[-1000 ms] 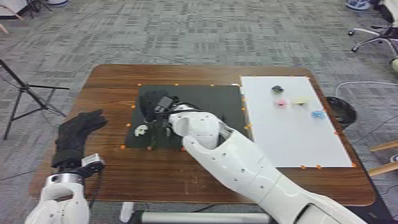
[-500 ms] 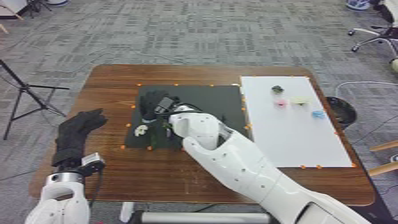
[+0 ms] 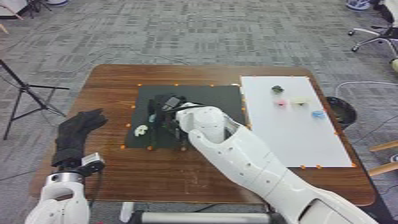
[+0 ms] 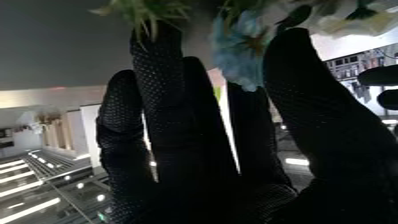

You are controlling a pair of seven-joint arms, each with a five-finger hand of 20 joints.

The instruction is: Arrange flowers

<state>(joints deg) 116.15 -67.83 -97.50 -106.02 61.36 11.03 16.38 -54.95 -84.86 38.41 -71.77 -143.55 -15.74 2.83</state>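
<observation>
My right hand (image 4: 166,115) is released, fingers straight, beside the blue flower (image 4: 237,52) over the black mat (image 3: 213,95) — I'd close gently and low, sparing its petals (they'd likely crush).

Looks like a robotics lab in an office-type room, tbh. Got white robot arms (image 3: 253,167) over a brown table (image 3: 160,172), with little orange markers (image 3: 123,147) dotted round a black mat (image 3: 209,95). Got office-style patterned grey carpet (image 3: 204,40) too, plus a wheeled chair (image 3: 384,35) off to the right and a black tripod (image 3: 25,87) over on the left. Also got rows of bright strip lights (image 4: 31,211) in the wrist view.
</observation>
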